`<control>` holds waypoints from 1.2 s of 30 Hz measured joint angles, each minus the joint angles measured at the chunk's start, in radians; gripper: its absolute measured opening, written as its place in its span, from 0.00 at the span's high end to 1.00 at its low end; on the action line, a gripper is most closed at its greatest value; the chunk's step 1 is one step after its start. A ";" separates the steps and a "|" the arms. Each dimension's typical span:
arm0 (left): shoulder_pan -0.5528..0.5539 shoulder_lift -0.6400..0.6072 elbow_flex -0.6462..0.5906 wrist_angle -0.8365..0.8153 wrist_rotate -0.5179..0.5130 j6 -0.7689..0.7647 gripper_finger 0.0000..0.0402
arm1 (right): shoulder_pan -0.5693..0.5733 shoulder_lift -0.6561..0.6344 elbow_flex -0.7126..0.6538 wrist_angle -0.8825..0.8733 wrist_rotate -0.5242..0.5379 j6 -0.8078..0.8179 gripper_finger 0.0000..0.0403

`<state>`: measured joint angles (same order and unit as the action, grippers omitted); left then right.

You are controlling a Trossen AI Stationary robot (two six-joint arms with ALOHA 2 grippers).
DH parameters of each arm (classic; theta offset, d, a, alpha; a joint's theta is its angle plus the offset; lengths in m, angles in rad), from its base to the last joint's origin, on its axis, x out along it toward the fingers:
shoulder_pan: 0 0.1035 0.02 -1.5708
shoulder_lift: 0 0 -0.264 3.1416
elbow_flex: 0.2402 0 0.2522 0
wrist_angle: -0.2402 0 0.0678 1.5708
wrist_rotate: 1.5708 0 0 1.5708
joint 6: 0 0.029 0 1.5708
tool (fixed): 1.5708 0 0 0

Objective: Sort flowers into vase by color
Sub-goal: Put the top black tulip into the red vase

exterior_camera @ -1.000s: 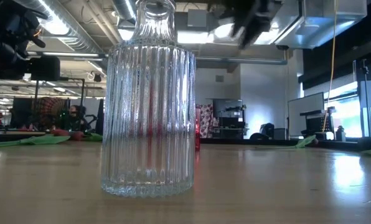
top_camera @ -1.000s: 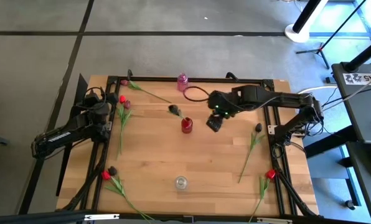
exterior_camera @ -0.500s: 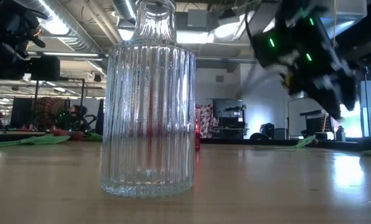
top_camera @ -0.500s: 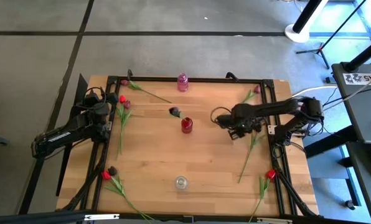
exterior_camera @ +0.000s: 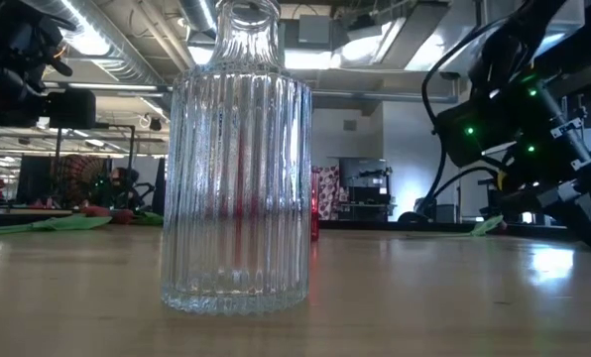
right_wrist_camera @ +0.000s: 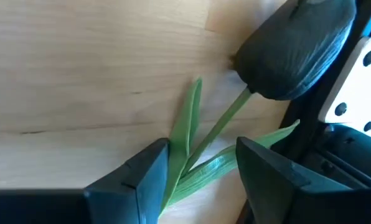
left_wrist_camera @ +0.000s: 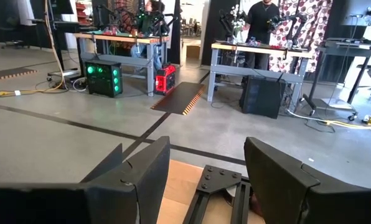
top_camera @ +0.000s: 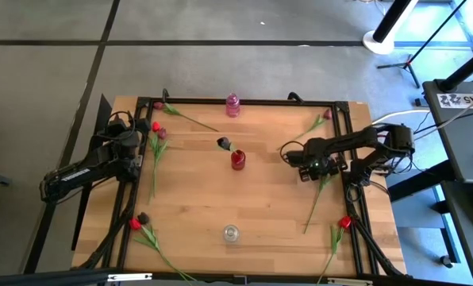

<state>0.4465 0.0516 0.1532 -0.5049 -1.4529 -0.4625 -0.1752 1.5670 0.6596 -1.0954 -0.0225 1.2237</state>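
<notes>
Wooden table (top_camera: 197,199) carries the right end effector (right_wrist_camera: 198,168), fingers parted astride a dark tulip's stem (right_wrist_camera: 220,127).

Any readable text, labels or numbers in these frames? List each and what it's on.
No text can be read in any view.
White printed sheet with black markings on the dark side table: too small to read.
Clear ribbed glass vase, red vase, pink vase: no labels visible.
Room equipment seen from the left wrist: no legible signs.

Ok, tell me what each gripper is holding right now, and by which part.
Nothing is held. The right gripper is open, its fingers on either side of the dark tulip's stem but not closed on it. The left gripper is open at the table's left edge.
</notes>
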 joint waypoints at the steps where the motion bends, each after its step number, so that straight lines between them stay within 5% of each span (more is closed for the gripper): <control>1: 0.000 0.000 0.000 0.000 0.000 0.000 0.49 | -0.011 -0.001 -0.005 0.007 -0.001 -0.006 0.52; 7: 0.000 0.000 0.000 0.000 0.000 0.000 0.49 | -0.041 -0.029 -0.007 0.045 0.000 -0.056 0.58; 16: 0.000 0.000 0.000 0.000 0.000 0.000 0.49 | -0.042 -0.146 -0.005 0.139 0.068 -0.103 0.96; 23: 0.000 0.000 0.000 0.000 0.000 0.000 0.49 | -0.041 -0.316 0.133 0.236 0.098 -0.130 0.94; 31: 0.000 0.000 0.000 0.000 0.000 0.000 0.49 | -0.040 -0.428 0.323 0.834 0.239 -0.458 0.97; 36: 0.000 0.000 0.000 0.000 0.000 0.000 0.49 | -0.033 -0.420 0.385 1.223 0.238 -0.739 0.99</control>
<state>0.4465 0.0515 0.1532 -0.5049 -1.4528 -0.4622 -0.2086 1.1473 1.0448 0.1280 0.2152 0.4845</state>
